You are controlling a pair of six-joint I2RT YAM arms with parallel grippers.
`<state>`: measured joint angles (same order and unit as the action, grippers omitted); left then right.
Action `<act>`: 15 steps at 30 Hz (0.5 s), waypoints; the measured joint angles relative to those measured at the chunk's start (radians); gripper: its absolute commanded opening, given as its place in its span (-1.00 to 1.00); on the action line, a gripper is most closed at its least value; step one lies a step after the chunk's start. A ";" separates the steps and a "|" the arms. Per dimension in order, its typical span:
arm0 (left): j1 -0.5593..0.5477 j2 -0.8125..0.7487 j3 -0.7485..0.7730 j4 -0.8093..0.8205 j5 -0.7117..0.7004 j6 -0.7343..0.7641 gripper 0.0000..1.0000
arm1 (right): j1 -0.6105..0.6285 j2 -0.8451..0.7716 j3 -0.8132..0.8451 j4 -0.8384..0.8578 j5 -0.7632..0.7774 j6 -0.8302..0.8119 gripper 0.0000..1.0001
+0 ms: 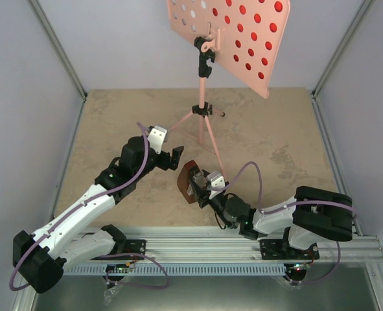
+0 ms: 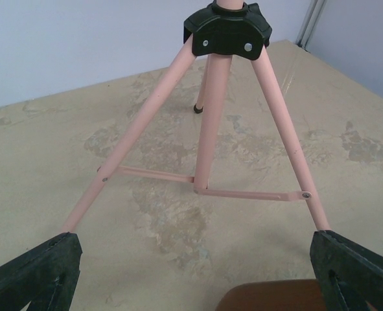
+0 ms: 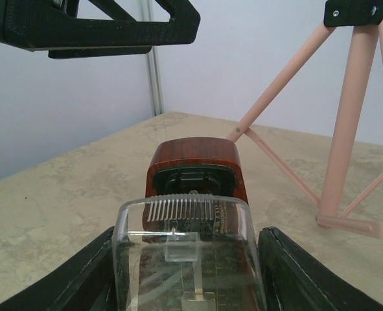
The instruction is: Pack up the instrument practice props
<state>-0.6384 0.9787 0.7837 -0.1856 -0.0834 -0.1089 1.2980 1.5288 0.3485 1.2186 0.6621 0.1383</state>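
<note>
**Metronome held right by the stand's thin legs**

The right claw [image 3: 188,272] grips the small brown metronome [image 3: 194,162] by its sides, near the front of the sandy worktop [image 1: 113,123]. The metronome's clear cover is smooth and its wood is shiny, so it could slip. The left claw [image 2: 194,259] is wide open and holds nothing. Just past both stand the thin pink legs of the music stand [image 1: 204,91]. One bump could tip it. Up top, its holed desk [image 1: 229,40] seems to carry a red sheet [image 1: 278,7] and a white sheet [image 1: 184,10].
</note>
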 measured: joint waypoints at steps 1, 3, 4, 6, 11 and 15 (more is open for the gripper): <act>0.000 0.000 0.000 0.001 0.000 0.000 0.99 | 0.000 0.000 0.000 0.000 0.000 0.001 -0.14; 0.000 0.000 0.000 0.002 0.004 0.000 0.99 | -0.002 0.002 0.001 0.000 0.000 0.003 -0.14; 0.000 0.000 0.000 0.003 0.006 0.000 0.99 | -0.002 0.002 0.002 0.000 0.000 0.004 -0.14; 0.000 0.000 0.000 0.004 0.008 0.000 0.99 | -0.006 0.004 0.003 0.000 -0.003 0.006 -0.13; 0.000 0.000 0.000 0.006 0.023 0.000 0.99 | -0.012 0.007 0.006 0.000 -0.015 0.009 -0.07; 0.000 -0.004 -0.005 0.013 0.086 0.006 0.98 | -0.017 0.011 0.010 0.000 -0.021 0.009 0.01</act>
<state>-0.6384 0.9749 0.7788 -0.1722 0.0025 -0.1028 1.2812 1.5394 0.3580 1.2182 0.6415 0.1471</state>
